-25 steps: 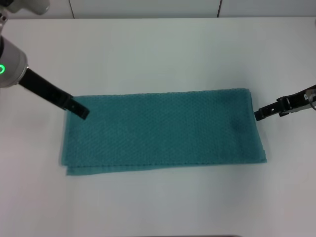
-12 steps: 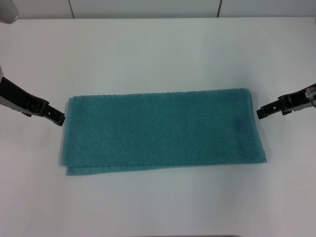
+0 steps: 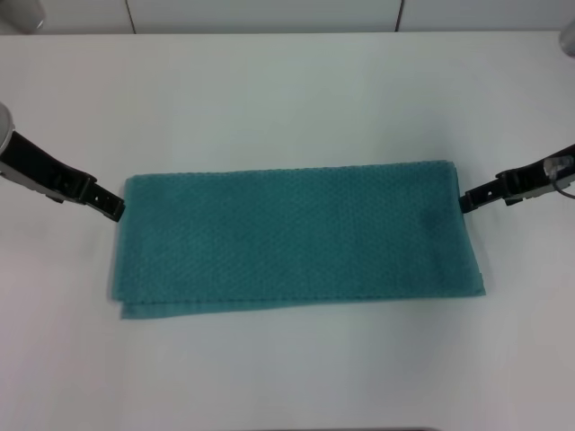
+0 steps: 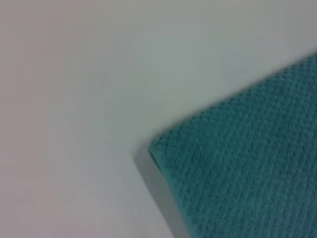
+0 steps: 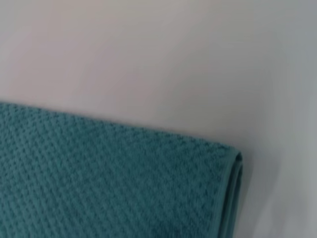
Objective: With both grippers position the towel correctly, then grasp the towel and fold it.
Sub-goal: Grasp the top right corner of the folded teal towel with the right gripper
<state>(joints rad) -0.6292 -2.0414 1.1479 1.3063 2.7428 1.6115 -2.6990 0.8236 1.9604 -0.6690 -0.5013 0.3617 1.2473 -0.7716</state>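
Note:
The teal-green towel (image 3: pixel 296 238) lies flat and layered on the white table, long side running left to right. My left gripper (image 3: pixel 113 206) sits at the towel's far left corner, its tip at the cloth edge. On the other side, my right gripper (image 3: pixel 467 200) reaches the towel's far right corner. A towel corner (image 4: pixel 237 168) fills part of the left wrist view, and the folded, layered corner of the towel (image 5: pixel 114 183) shows in the right wrist view. Neither wrist view shows any fingers.
The white table (image 3: pixel 287 99) stretches on all sides of the towel. A tiled wall edge (image 3: pixel 269 13) runs along the far side.
My left gripper went from over the towel's far left corner out to the left, then came back to the cloth edge. The right gripper edged in to the towel's right end.

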